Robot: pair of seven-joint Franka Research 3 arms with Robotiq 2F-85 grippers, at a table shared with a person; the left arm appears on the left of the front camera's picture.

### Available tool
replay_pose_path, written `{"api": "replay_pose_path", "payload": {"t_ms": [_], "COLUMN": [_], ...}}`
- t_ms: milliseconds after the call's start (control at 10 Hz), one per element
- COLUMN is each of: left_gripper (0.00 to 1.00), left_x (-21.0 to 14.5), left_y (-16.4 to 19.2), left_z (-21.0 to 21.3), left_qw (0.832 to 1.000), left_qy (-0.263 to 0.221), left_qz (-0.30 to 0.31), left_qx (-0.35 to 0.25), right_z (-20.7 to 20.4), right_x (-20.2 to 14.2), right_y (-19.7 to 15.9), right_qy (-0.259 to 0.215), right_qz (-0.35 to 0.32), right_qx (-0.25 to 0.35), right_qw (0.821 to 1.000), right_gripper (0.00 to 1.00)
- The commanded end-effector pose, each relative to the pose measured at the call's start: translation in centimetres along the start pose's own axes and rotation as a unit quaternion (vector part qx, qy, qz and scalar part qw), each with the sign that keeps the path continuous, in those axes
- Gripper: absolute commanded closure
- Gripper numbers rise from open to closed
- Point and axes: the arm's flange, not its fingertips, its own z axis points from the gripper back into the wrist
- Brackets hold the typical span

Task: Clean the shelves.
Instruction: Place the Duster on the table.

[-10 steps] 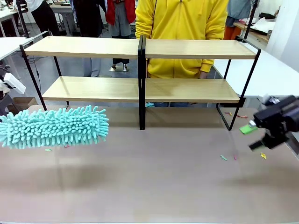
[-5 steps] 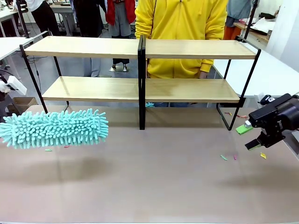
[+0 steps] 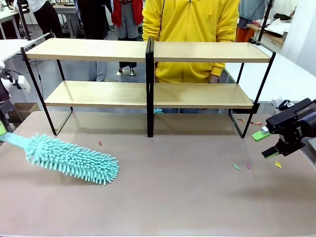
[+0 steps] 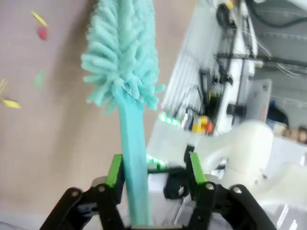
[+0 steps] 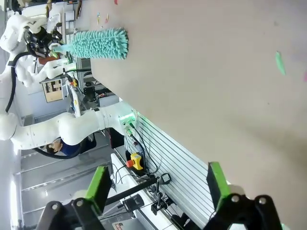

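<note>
1. Shelves [image 3: 89, 49] stand at 12 o'clock on the far half of the tabletop [image 3: 173, 197]. Both tiers look bare of objects, and neither gripper is touching them.
2. Your left gripper [image 4: 156, 167] has its jaws apart. The teal duster [image 3: 74, 160] has its handle [image 4: 132, 143] standing between them, lying against one pad and clear of the other. The fluffy head rests on the table at 8 o'clock.
3. Risk: lift now and the handle will likely slide out or swing, because nothing clamps it. Close firmly first.
4. Risk: with the grip so far back on the handle, the long head may droop. It could then catch a board edge or the black frame and push the light rack towards the person [image 3: 190, 19] at 12 o'clock.
5. Risk: sweeping the table with the head could drag the coloured scraps [image 3: 236, 167] about rather than clean the boards.
6. Your right gripper [image 3: 265, 144] hangs at 3 o'clock with its jaws wide and nothing between them. It is close to the rack's end post, so watch that post if you bring it in.
7. Count:
   - one rack, with two tiers and one centre post
   - one duster
   - two grippers
   - one person at the rack
   - at least five scraps, mostly at 3 to 4 o'clock
</note>
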Motion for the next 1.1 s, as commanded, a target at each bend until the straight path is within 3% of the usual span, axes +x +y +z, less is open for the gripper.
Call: {"api": "replay_pose_path", "payload": {"t_ms": [0,100,200,300,400,500,800,900,1000], "left_gripper": [0.00,0.00,0.00,0.00,0.00,0.00,0.00,0.00,0.00], "left_x": [-1.0,-2.0,-2.9,-3.6,-4.4,-4.9,-6.2,-6.4,-5.8], "left_y": [-1.9,-2.7,-3.6,-4.4,-5.3,-5.9,-4.3,-3.4,-5.4], "left_z": [1.3,2.7,3.7,4.0,3.9,3.5,3.6,3.9,3.1], "left_qw": [0.984,0.960,0.925,0.899,0.878,0.871,0.824,0.803,0.845], "left_qy": [-0.152,-0.242,-0.344,-0.405,-0.456,-0.478,-0.530,-0.524,-0.513], "left_qz": [0.037,0.061,0.094,0.107,0.120,0.116,0.115,0.129,0.116], "left_qx": [0.089,0.125,0.135,0.124,0.087,0.010,-0.163,-0.252,-0.093], "right_z": [-0.2,-0.2,-0.2,-0.1,1.3,2.7,4.8,4.6,4.6], "right_x": [0.2,0.2,0.2,0.0,-0.2,-0.2,0.4,0.6,0.0], "right_y": [0.0,0.0,0.0,0.0,1.6,3.3,5.5,5.8,5.6], "right_qy": [-0.003,-0.003,-0.003,0.001,-0.025,-0.058,-0.066,-0.064,-0.054], "right_qz": [0.013,0.013,0.013,0.000,0.021,0.015,-0.079,-0.084,-0.036], "right_qx": [0.010,0.010,0.010,-0.001,0.037,0.089,0.219,0.183,0.171], "right_qw": [1.000,1.000,1.000,1.000,0.999,0.994,0.970,0.977,0.983], "right_gripper": [0.00,0.00,0.00,0.00,0.00,0.00,0.00,0.00,0.00]}}
